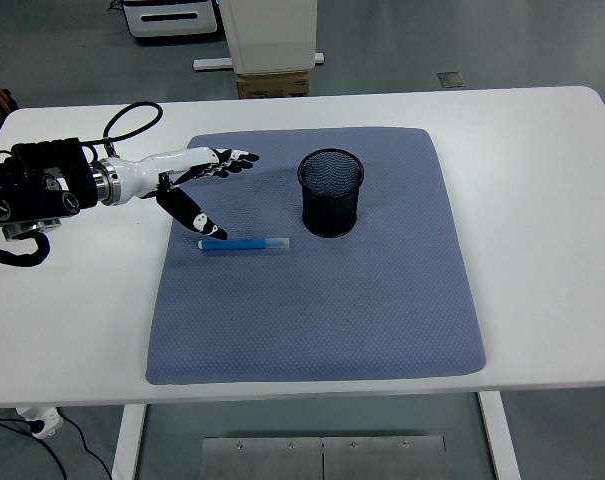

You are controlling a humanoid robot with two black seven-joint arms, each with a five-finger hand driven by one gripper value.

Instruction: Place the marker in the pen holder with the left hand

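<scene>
Reaching in from the left, the left hand (200, 185) hovers spread and empty over the mat's (382, 320) far-left part, thumb tip just above the marker's (245, 244) left end. Marker lies flat on the mat, pointing toward the pen holder (332, 192), which stands upright to its right. Step in hand: approach, grasp not yet made. Next move likely needs lowering and closing fingers round the barrel. Surface (542, 180) otherwise bare.

Blue marker (245, 244) with a pale end lies on a slate-blue dimpled mat (317, 260); black mesh pen holder (331, 192); white table (542, 200); white-and-black left hand (194, 175).
</scene>
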